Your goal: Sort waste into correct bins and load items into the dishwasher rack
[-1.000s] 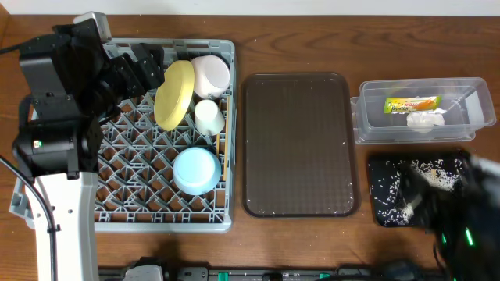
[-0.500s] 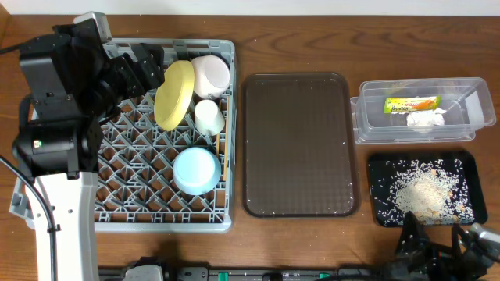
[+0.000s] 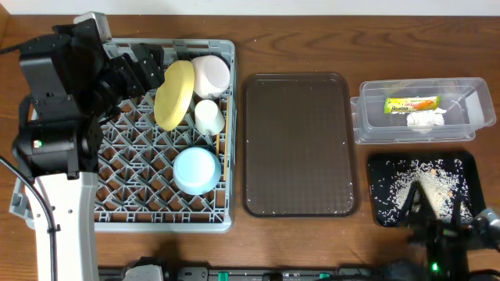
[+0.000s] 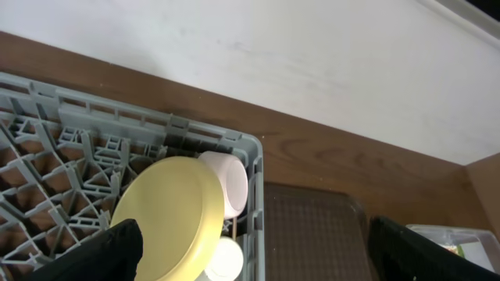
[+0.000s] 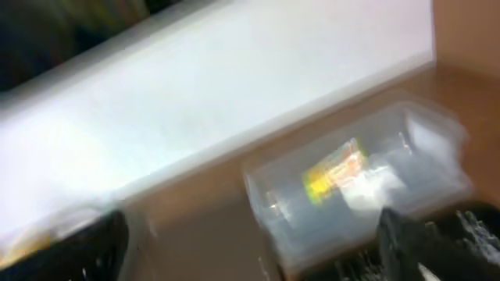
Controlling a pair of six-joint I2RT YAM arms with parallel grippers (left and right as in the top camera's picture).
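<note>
The grey dishwasher rack (image 3: 62, 204) holds the yellow plate (image 3: 173, 94) on edge, the white bowl (image 3: 211, 74), the small pale cup (image 3: 208, 117), the light blue bowl (image 3: 195, 169) and the chopsticks (image 3: 223, 156). The clear tub (image 3: 367, 121) holds the snack wrapper (image 3: 412, 104) and white tissue (image 3: 426, 119). The black tray (image 3: 378, 199) holds rice scraps (image 3: 426, 183). My left gripper (image 3: 141, 66) is open and empty over the rack's back. My right gripper (image 3: 441, 222) is open and empty at the tray's front edge. The right wrist view is blurred; the tub (image 5: 351, 195) shows.
The dark brown serving tray (image 3: 298, 144) lies between the rack and the bins. In the left wrist view the plate (image 4: 176, 215), white bowl (image 4: 230, 179) and rack (image 4: 47, 156) show, with the wall behind.
My right arm swept off the black tray toward the front edge, then came back a little to the tray's front edge. The left arm has not moved.
</note>
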